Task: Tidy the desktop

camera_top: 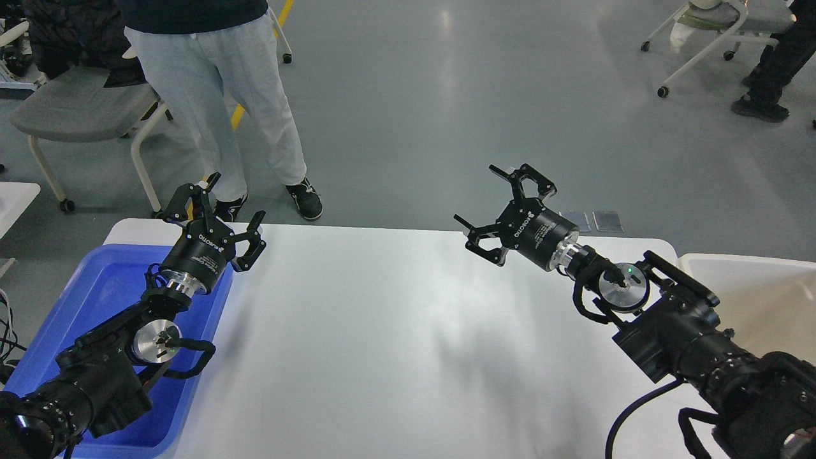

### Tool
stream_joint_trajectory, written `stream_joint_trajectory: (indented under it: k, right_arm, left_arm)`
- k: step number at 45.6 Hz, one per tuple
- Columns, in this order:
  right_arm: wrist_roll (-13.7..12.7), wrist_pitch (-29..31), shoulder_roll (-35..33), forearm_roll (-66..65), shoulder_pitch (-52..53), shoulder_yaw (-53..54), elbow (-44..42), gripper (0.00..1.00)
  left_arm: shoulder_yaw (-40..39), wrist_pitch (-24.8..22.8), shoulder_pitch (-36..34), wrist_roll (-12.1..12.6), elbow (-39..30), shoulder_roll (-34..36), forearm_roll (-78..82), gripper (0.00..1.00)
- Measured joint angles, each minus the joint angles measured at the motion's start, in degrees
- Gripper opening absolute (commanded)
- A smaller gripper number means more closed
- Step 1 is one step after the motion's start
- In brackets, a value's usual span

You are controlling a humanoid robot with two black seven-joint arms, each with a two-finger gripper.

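Observation:
The desktop [382,331] is a wide white matte tabletop filling the lower middle of the head view, and no loose object shows on it. My left gripper [213,210] is open and empty, held over the desktop's far left corner above the blue bin's far edge. My right gripper [500,204] is open and empty, held above the desktop's far edge right of centre, with its arm reaching in from the lower right.
A blue plastic bin [102,299] sits at the desktop's left end under my left arm. A beige-white bin [765,287] stands off the right end. A person [217,95] stands behind the far left corner; wheeled chairs [76,108] stand on the grey floor.

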Motion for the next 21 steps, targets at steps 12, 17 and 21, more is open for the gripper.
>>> stream_joint_trajectory:
  k: [12,17,21]
  right_arm:
    - [1.0,0.0,1.3,-0.1,-1.3,-0.1,-1.6,1.0]
    - [1.1,0.0,1.6,-0.1,-1.7,-0.2,-2.3,1.0]
    - [1.2,0.0,1.7,-0.1,-2.1,-0.2,-2.7,1.0]
  left_arm:
    - [0.0,0.0,0.0,0.0,0.0,0.0,0.0,1.0]
    - [0.0,0.0,0.0,0.0,0.0,0.0,0.0,1.0]
    - [0.0,0.0,0.0,0.0,0.0,0.0,0.0,1.0]
